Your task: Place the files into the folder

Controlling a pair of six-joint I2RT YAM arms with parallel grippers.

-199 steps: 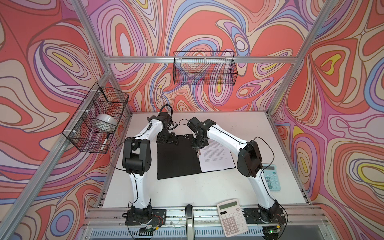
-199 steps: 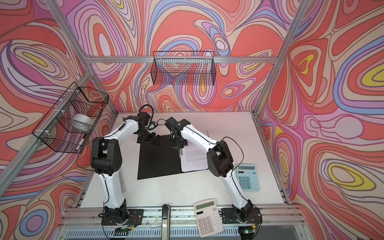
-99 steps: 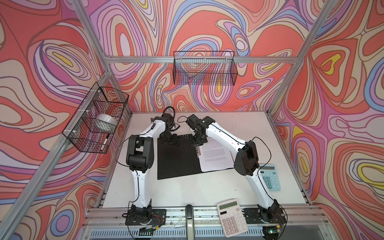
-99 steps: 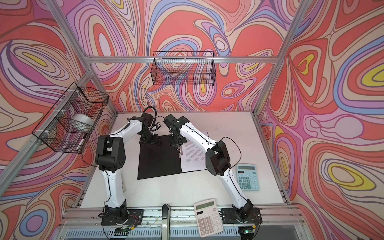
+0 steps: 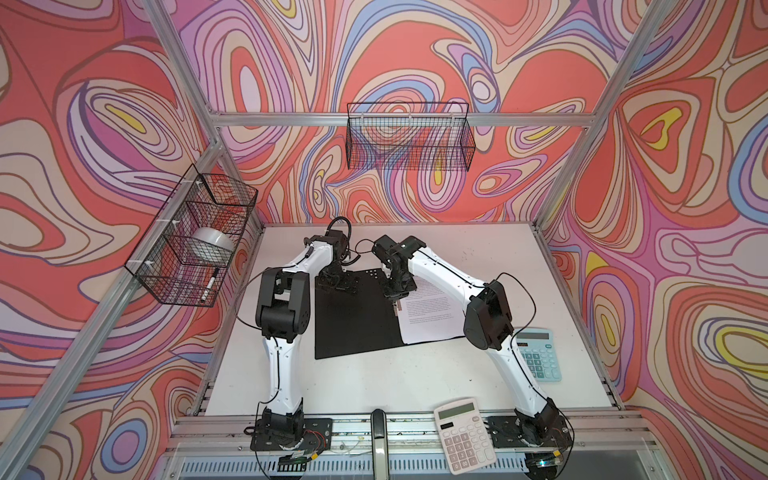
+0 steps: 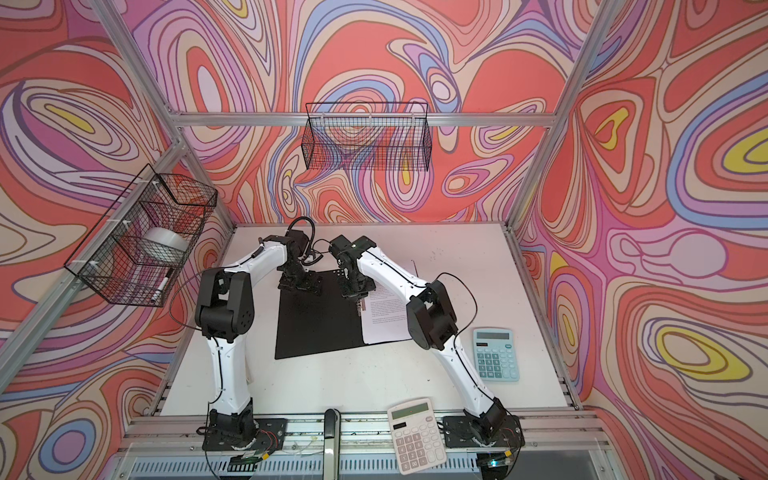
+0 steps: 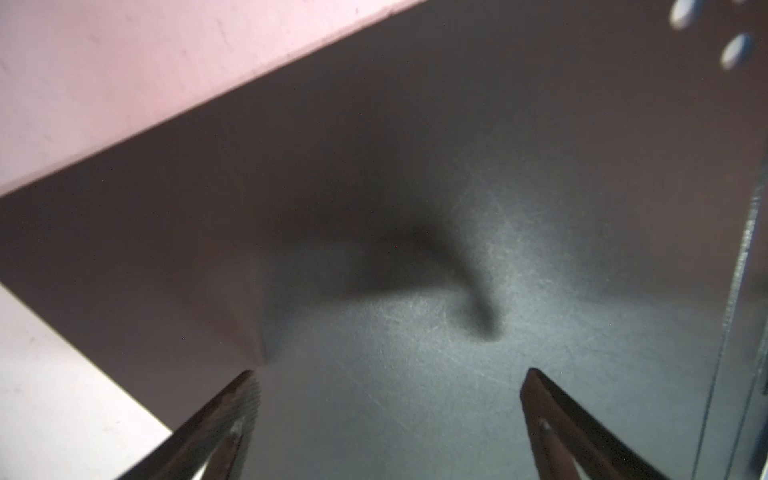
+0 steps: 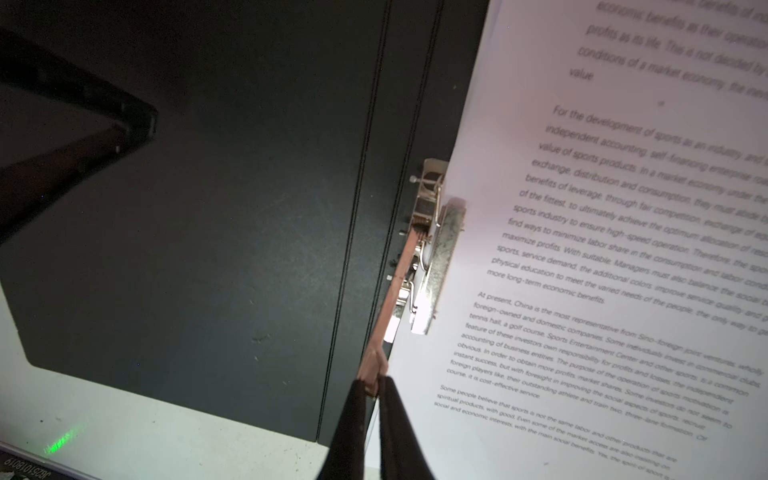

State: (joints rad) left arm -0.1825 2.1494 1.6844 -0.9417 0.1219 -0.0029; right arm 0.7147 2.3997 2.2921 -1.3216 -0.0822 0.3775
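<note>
Clamping seems the step in hand: files [image 8: 623, 249] lie on the open folder's [image 5: 353, 324] right half under its clip [image 8: 436, 266], right gripper [image 8: 374, 388] pinched tight on the lever [image 8: 395, 291], left gripper [image 7: 390, 374] spread wide (holding nothing) over the left half, so next probably comes lowering that lever.

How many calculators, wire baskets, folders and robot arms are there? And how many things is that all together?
Calculators: 2 (white calculator, blue calculator)
Wire baskets: 2 (side basket, back basket)
Folders: 1 (folder, lying open)
Robot arms: 2 (left arm, right arm)
Total: 7
</note>
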